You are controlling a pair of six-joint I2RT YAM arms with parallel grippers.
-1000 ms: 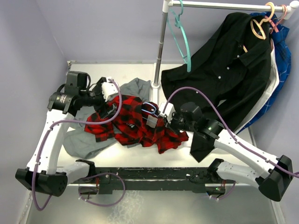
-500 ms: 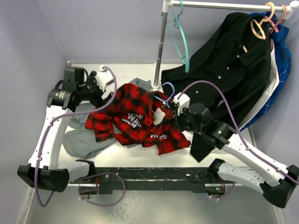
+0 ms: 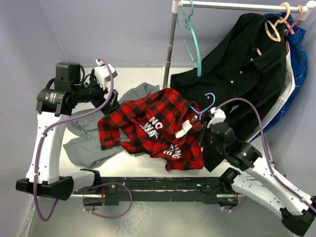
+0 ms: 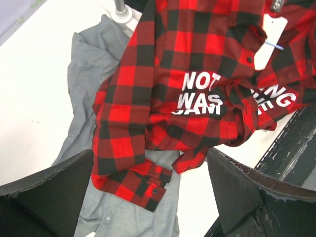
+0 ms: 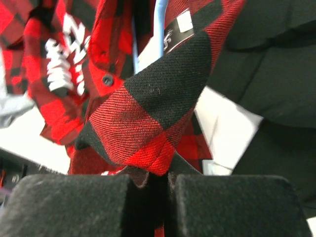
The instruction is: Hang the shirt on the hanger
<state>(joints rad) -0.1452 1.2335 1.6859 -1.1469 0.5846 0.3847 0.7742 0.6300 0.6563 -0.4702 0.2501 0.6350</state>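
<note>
The red-and-black plaid shirt (image 3: pixel 153 123) lies spread across mid-table with white letters showing, also in the left wrist view (image 4: pixel 197 74). My right gripper (image 3: pixel 198 127) is shut on a fold of it at its right edge, seen close up in the right wrist view (image 5: pixel 165 182) as plaid cloth (image 5: pixel 163 98) pinched between the pads. The pale blue hanger (image 3: pixel 209 98) sticks its hook out of the shirt just above that gripper; a blue bar (image 5: pixel 159 24) shows inside the collar. My left gripper (image 3: pixel 109 101) hangs open and empty above the shirt's left sleeve (image 4: pixel 150 170).
A plain grey shirt (image 3: pixel 84 143) lies under the plaid one at the left (image 4: pixel 84 64). A rack pole (image 3: pixel 170 49) stands at the back with a teal hanger (image 3: pixel 190 39), a black shirt (image 3: pixel 237 74) and a tan hanger (image 3: pixel 274 27). The pole's foot (image 4: pixel 121 12) is near the shirt's top.
My right gripper has pulled the shirt and hanger to the right and toward the near edge, unfolding the shirt so the letters show. My left arm has drawn back to the left.
</note>
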